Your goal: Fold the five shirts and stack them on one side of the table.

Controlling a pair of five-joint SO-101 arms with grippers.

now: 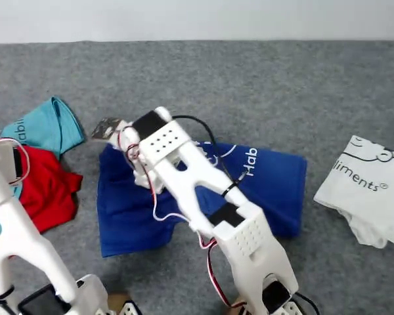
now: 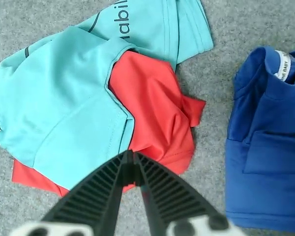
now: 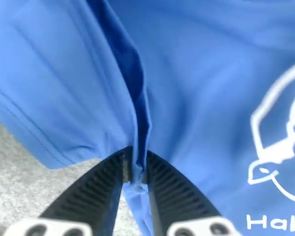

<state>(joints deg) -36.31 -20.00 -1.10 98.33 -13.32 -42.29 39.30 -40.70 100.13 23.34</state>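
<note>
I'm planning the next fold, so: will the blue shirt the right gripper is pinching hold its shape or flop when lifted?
Probably floppy: the blue shirt bunches into a soft ridge where the right gripper pinches it. Likely light, as the cloth looks thin. The unheld part may drag on the grey table, which looks rough.

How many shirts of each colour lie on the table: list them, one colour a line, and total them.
teal shirt: 1
red shirt: 1
blue shirt: 1
white shirt: 1
Total: 4 shirts in view
</note>
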